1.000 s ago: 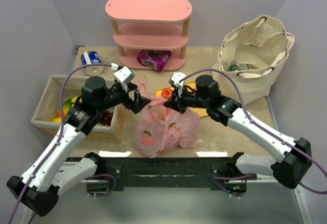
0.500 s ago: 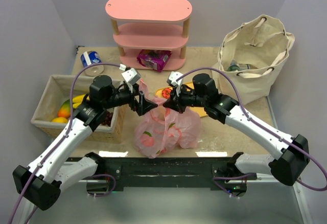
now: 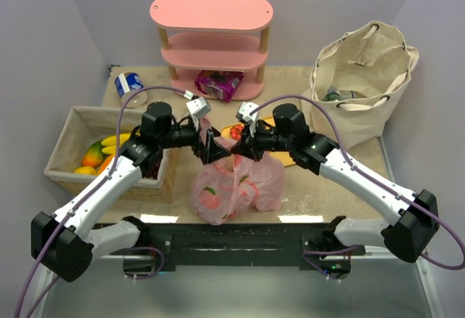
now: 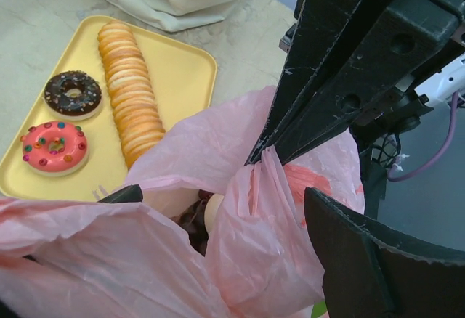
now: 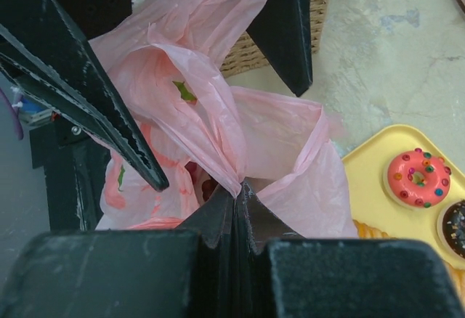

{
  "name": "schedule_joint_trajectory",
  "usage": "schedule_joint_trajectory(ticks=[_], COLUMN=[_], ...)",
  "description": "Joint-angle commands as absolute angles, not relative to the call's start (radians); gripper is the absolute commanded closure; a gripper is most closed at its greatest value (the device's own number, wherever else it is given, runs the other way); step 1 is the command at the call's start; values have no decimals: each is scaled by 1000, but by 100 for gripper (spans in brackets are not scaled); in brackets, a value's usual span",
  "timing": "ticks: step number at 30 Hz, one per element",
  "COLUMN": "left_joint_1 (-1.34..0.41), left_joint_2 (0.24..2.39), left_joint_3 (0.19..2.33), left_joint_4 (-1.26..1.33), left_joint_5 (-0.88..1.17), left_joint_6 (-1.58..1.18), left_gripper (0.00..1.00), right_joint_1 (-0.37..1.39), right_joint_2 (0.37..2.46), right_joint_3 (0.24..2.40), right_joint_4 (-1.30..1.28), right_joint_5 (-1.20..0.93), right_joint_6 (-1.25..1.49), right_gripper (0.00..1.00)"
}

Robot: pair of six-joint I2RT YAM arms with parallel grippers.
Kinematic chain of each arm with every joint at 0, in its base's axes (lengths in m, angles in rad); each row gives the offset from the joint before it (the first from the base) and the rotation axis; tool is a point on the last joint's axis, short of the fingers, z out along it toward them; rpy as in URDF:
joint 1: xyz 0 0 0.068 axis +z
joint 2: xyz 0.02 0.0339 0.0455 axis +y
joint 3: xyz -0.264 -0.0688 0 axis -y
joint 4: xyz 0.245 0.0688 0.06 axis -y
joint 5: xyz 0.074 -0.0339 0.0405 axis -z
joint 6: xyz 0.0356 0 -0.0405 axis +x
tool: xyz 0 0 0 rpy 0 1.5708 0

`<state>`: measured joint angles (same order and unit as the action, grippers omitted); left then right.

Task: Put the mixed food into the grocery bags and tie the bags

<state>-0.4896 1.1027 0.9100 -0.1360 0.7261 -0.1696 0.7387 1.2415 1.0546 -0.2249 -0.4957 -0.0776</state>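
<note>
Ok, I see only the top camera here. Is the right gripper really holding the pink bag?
Observer: Yes. In the right wrist view the right gripper is shut on a twisted piece of the pink bag.
Operator: And the left one, does it grip too?
Observer: No. In the left wrist view the left gripper is open. Its jaws stand on either side of a fold of the bag and are not closed on it.

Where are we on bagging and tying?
Done: pink bag has items inside; a bottle shows in the canvas bag. In hand: right gripper shut on one handle, left gripper open around the other, no knot yet. Left: can, snack packet and basket fruit unbagged; canvas bag untied.
</note>
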Motion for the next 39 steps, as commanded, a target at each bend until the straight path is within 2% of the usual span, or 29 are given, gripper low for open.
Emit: schedule_joint_trajectory(ticks=[1,4,5,7,8,9,10,11,12,13,14,15,17,18,20,21,24,34,35,39], left_joint_1=[-512,-525,-529,-531,-529,-531,-531,-531,-531,-531,-529,-531,-531,-529,-531,-531,-531,-541,-545,-548], left_joint_2=[1132,1153,1160,1166,1166,1166,1164,1163,1160,1158,1158,1155,1155,1155,1155,1157,1154,1158,1158,1157], left_joint_3=[920,927,928,925,920,917,914,908,904,899,896,893,890,885,882,879,874,865,865,864], left_joint_4=[-78,-83,-86,-87,-84,-83,-80,-72,-66,-58,-49,-48,-44,-44,-48,-49,-48,-45,-44,-40], left_joint_5=[775,791,795,799,799,798,798,796,798,799,802,811,821,828,836,851,877,930,931,946], left_joint_6=[-178,-167,-164,-155,-153,-150,-147,-146,-147,-147,-144,-141,-129,-126,-112,-107,-87,-72,-74,-72], left_gripper=[2,14,26,40,52,59,72,78,84,94,98,100,100,100,100,100,100,100,100,100], right_joint_1=[739,741,741,741,741,739,739,739,738,738,739,739,733,729,718,715,709,710,707,707], right_joint_2=[1230,1235,1235,1238,1235,1233,1230,1227,1224,1223,1221,1218,1212,1210,1192,1184,1158,1187,1196,1239], right_joint_3=[1100,1098,1098,1097,1095,1092,1089,1088,1088,1089,1091,1098,1109,1123,1138,1150,1170,1186,1195,1203], right_joint_4=[-199,-198,-198,-201,-204,-204,-204,-207,-210,-215,-228,-236,-256,-261,-264,-256,-210,81,89,109], right_joint_5=[-535,-540,-537,-537,-541,-545,-540,-535,-526,-517,-509,-505,-500,-509,-551,-561,-591,-678,-678,-701], right_joint_6=[-66,-66,-67,-69,-71,-68,-67,-64,-64,-64,-67,-71,-74,-72,-55,-48,0,201,199,184], right_gripper=[100,100,100,100,100,100,100,100,93,90,87,77,63,49,37,27,15,20,25,36])
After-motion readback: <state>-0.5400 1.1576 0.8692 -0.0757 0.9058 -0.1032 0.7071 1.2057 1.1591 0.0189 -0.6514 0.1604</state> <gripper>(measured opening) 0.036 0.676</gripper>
